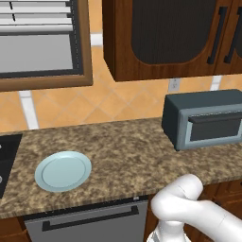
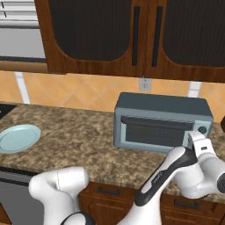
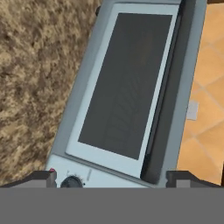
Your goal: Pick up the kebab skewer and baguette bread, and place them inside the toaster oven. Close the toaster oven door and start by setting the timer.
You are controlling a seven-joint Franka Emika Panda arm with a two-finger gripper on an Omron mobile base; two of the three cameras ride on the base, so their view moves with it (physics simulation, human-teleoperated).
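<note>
Near field: the white arm rises from the base and bends to the right, carrying the gripper [image 3: 111, 177] up to the right end of the toaster oven [image 2: 162, 105]; in the hand view its two dark finger tips [image 3: 43, 177] stand far apart at the bottom, spread wide and holding nothing. Just beyond them lies the oven's control strip, with a dark timer knob [image 3: 72, 181] and a small red mark beside it, close to the left finger tip.

Middle field: the speckled granite counter [image 1: 127, 151] carries the oven on its right part and a pale blue plate [image 1: 63, 171] well apart on its left part; the plate is bare. The toaster oven door [image 3: 127, 83] appears shut, its dark glass flush in the grey frame and its dark bar handle [image 2: 156, 123] along the top edge.

Far field: an orange tiled backsplash with a wall socket [image 2: 143, 84], and brown wooden cabinets [image 2: 132, 35] above.

Progress, as a judgement: the kebab skewer and baguette bread are presumably inside the oven, though the glass is too dark to confirm. The door step looks done; setting the timer remains, and the gripper seems placed for it
</note>
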